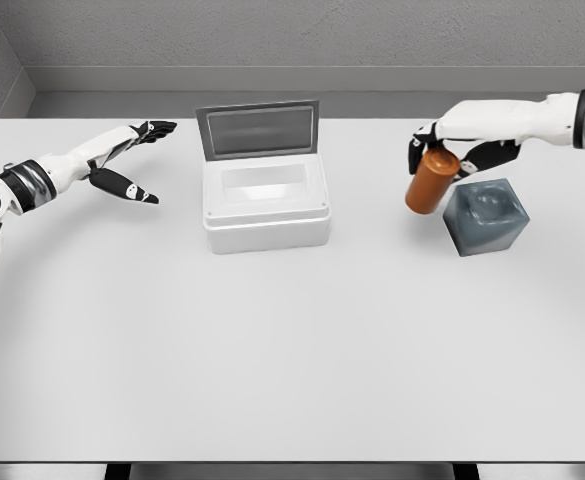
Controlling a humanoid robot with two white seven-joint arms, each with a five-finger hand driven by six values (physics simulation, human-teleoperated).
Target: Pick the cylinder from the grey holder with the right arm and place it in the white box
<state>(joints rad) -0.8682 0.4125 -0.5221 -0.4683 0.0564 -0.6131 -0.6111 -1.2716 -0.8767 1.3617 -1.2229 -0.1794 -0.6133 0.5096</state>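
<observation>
Half the job looks done: the right hand (pixel 442 150) has its fingers closed around the cylinder (pixel 432 181), clear of the holder (pixel 486 216). Carrying it to the open box (pixel 265 205) remains. Left hand (pixel 127 160) hovers with spread fingers.

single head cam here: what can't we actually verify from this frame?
- Head view: the right hand's fingers go behind the orange cylinder, so finger contact there is hidden.
- Whether the cylinder's lower end touches the table cannot be told from this angle.
- The bottom of the grey holder socket is too dark to read.
- The white box interior front is hidden by its own wall.
- Both arms are cut off by the picture's edges.
</observation>
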